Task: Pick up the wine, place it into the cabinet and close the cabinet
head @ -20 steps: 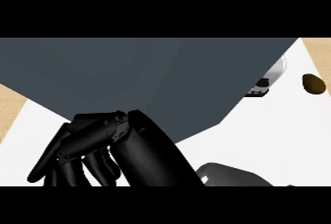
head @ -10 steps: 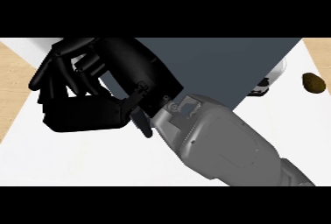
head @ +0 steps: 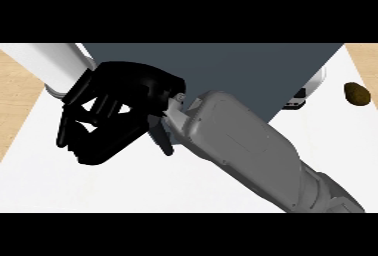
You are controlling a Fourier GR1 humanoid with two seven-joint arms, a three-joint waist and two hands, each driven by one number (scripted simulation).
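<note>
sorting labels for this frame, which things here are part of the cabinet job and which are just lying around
Part of the job:
cabinet
right hand, fingers curled; no wine visible

Lying about:
brown object at the right on the counter

1 head view looks steeply down, close on the white counter (head: pixel 88 185).

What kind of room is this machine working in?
Probably a kitchen: a white counter with wood at its sides, a grey cabinet on it, and a small brown item, perhaps food. One hand reaches across.
</note>
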